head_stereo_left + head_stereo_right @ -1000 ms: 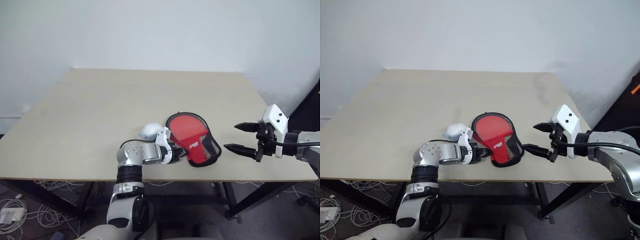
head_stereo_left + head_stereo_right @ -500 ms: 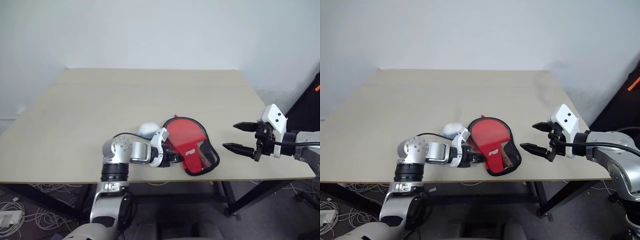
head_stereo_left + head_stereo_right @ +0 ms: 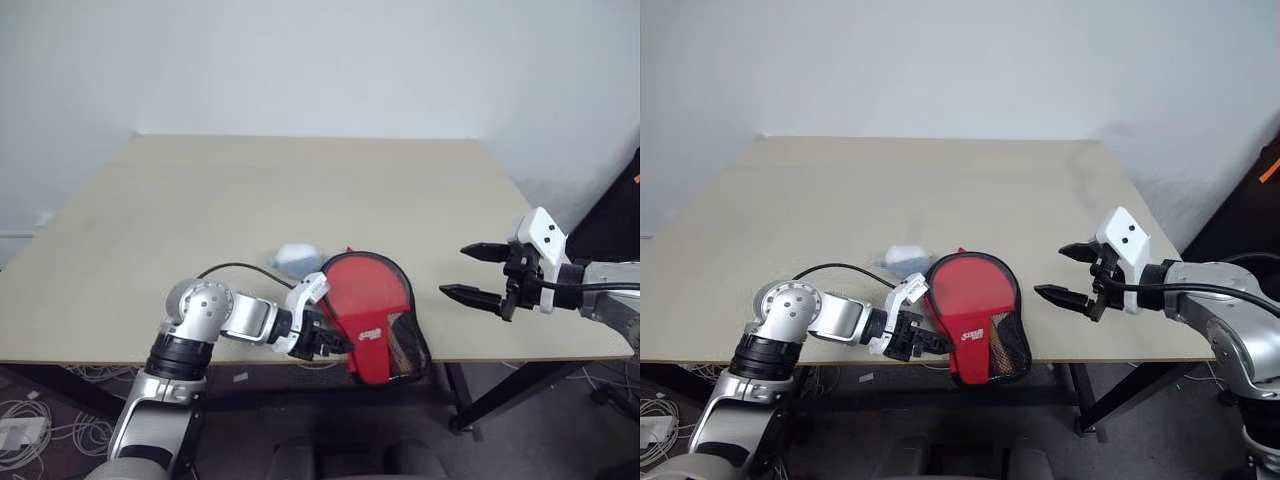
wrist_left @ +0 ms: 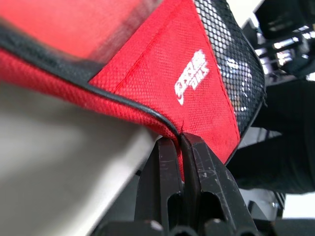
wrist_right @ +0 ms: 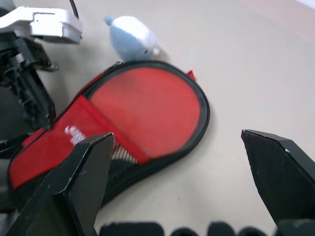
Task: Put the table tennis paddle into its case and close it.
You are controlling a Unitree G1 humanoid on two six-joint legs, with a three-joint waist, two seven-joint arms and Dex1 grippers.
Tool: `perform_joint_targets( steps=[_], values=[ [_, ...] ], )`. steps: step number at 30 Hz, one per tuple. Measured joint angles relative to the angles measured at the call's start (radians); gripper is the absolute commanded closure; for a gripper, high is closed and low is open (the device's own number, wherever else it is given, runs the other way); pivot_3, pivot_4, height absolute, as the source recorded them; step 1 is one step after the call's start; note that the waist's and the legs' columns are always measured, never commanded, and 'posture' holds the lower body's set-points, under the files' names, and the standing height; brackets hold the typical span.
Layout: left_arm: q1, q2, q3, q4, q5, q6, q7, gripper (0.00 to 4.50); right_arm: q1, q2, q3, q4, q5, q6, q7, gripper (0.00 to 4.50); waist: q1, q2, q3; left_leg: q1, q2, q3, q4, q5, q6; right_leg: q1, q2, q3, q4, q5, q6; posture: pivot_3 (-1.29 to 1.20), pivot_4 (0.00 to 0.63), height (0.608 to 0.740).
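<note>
The case (image 3: 368,303) is a red pouch with black edging, black mesh and a white logo. It lies at the table's front edge, its narrow end hanging past the edge. A round red face, which I take for the table tennis paddle (image 5: 146,107), shows through the case's clear half. My left gripper (image 3: 335,345) is shut on the black-edged rim of the case's narrow end (image 4: 167,129). To the right of the case, my right gripper (image 3: 452,270) hovers open above the table, its fingers (image 5: 81,182) wide apart and holding nothing.
A white roundish lump (image 3: 296,258) lies on the tan table (image 3: 300,190) just behind the case. A black cable runs from my left arm across the table near the lump. Dark floor and cables lie beyond the table's front edge.
My left gripper has drawn the case back toward the table's front edge, and its narrow end now hangs over it. The right gripper has stayed in place, open.
</note>
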Motion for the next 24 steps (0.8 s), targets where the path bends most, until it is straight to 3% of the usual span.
perform_joint_targets(
  steps=[13,24],
  values=[
    [0.039,0.103,-0.057,-0.075,-0.132,0.000,0.029,4.48,-0.001,0.004,0.005,-0.009,0.006,0.011,0.001,0.00,-0.001,0.000,0.000,0.000,0.000,0.000,0.000,0.000,0.000,-0.001,0.000,0.000,0.000,0.000,0.000,0.00,0.000,0.740],
    [0.051,0.155,-0.080,-0.080,-0.086,0.000,-0.027,4.48,-0.005,0.004,0.015,-0.012,0.011,0.014,0.022,0.00,-0.001,0.000,0.000,0.000,0.000,0.001,0.000,0.000,0.000,-0.003,0.000,0.000,0.000,0.000,0.000,0.00,0.000,0.740]
  ],
)
